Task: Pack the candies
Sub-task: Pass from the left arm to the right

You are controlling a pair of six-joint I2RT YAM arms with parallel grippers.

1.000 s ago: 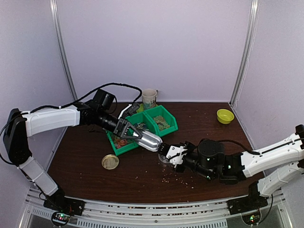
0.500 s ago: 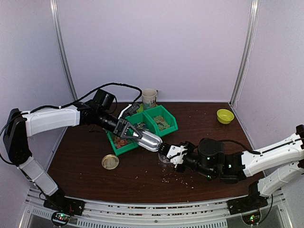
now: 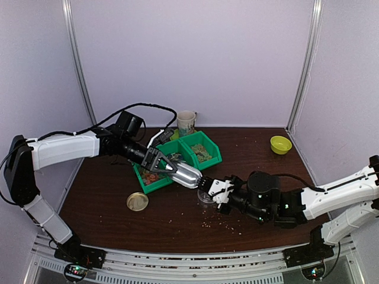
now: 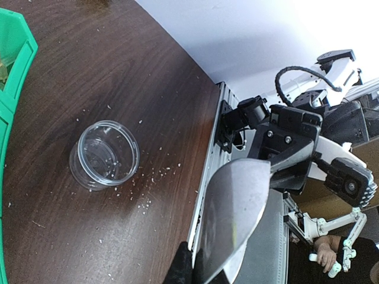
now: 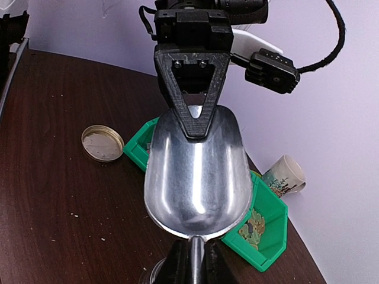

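my left fingers (image 3: 158, 161) clamped on a metal scoop (image 5: 195, 171), its bowl empty, my right fingers (image 5: 192, 260) pinched narrow at the scoop handle, clear jar (image 4: 89, 177) on the bench (image 3: 100, 207) just below them, candies (image 3: 152, 177) in the green bin (image 3: 211, 158) under my left fingers

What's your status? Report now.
Left jaws shut on scoop lip. Right jaws pinch scoop handle. Scoop empty; candies in green bin; jar looks empty. Nothing blocking.

A robotics lab test booth: plain lilac panel walls (image 3: 195, 59), metal corner posts (image 3: 77, 59), brown table (image 3: 172, 220), arm-mounting rail (image 3: 189, 261)
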